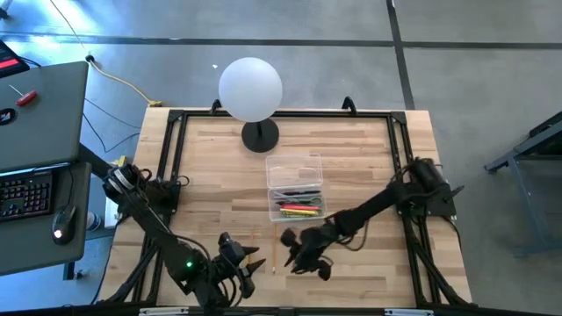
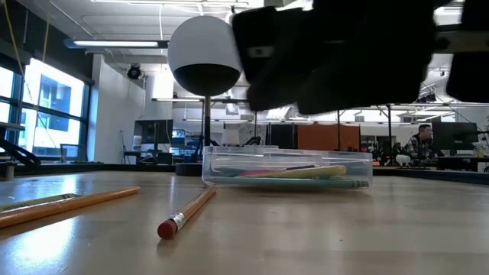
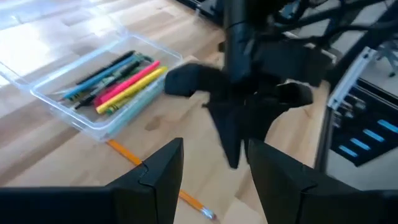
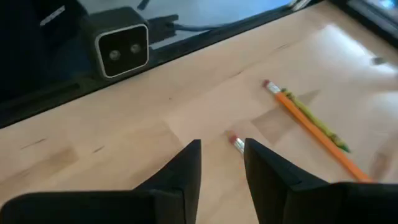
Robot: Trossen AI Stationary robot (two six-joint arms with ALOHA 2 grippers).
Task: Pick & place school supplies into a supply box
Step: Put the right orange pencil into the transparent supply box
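Note:
The clear supply box (image 1: 296, 189) sits mid-table in front of the white globe lamp, its bottom flat on the wood. It holds several pens and pencils (image 3: 121, 84), yellow, red, green and black. Two orange pencils lie flat on the table nearer the front edge: one with a red eraser (image 2: 191, 208) and one farther left (image 2: 72, 204). My right gripper (image 1: 299, 254) hovers above the first pencil, fingers slanting well to the side and narrowly open; its eraser end (image 4: 237, 144) shows in the gap. The second pencil (image 4: 311, 124) lies beside it. My left gripper (image 1: 250, 263) is open and waits near the front edge. No scissors show.
The globe lamp (image 1: 250, 88) stands on its black base behind the box. A black frame rail (image 1: 290, 114) runs around the table. The low camera (image 4: 121, 40) sits at the near edge. Bare wood lies left of the box (image 1: 219, 175).

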